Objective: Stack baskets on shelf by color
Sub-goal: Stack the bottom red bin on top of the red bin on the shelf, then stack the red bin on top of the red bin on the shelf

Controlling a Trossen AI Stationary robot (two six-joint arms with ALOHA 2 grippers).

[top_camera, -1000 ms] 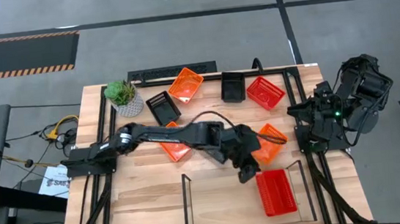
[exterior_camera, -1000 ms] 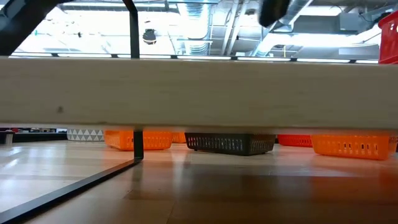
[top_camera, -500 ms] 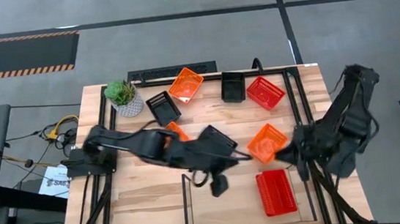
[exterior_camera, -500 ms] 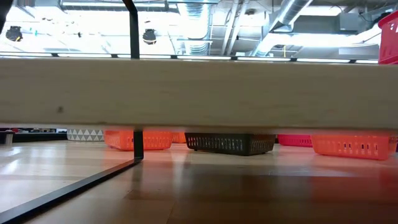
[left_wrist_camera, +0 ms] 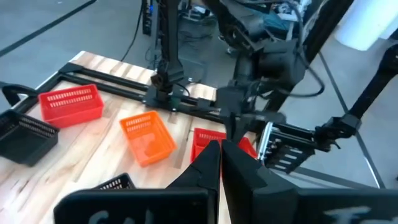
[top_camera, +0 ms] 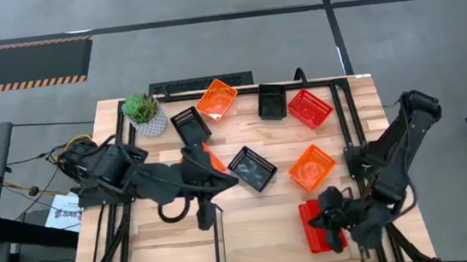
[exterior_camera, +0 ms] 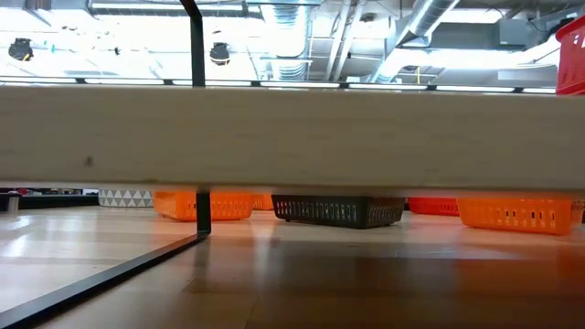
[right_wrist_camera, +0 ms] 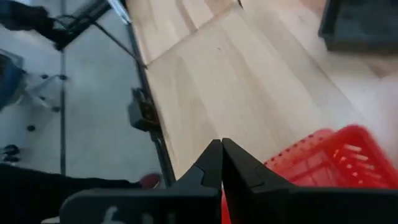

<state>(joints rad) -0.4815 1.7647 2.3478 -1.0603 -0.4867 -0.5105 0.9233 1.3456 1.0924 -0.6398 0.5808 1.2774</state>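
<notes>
On the shelf (top_camera: 261, 240), at its right end, one red basket (top_camera: 320, 230) is seen lying; the rest of the board is bare. The right gripper (top_camera: 335, 218) is held at this basket's left edge. In the right wrist view its fingers (right_wrist_camera: 208, 163) are drawn together with the red mesh just beside them, and it cannot be told whether the basket's wall is pinched between them. The left gripper (top_camera: 204, 218) is held over the table (top_camera: 167, 241) near the shelf's left upright, its jaws closed on nothing.

The other baskets are spread over the table behind the shelf:
- **Middle of the table:** a black basket (top_camera: 252, 168) and an orange basket (top_camera: 312, 166).
- **Under the left arm:** another orange one (top_camera: 208, 155), partly hidden.
- **Along the far edge:** a second red basket (top_camera: 309, 107), with one orange and two black.

The step in hand is judged to be the settling of the first red basket, so that a red stack can be built on it. For this to be done well:
- The basket is best left square to the board and clear of the end frame.
- Any grip on its wall should be released gently, so that it is not dragged.
- The jaws must be opened before the next basket is approached.
- A long wall should be taken at its middle, so that the basket hangs level and nests straight down.
</notes>
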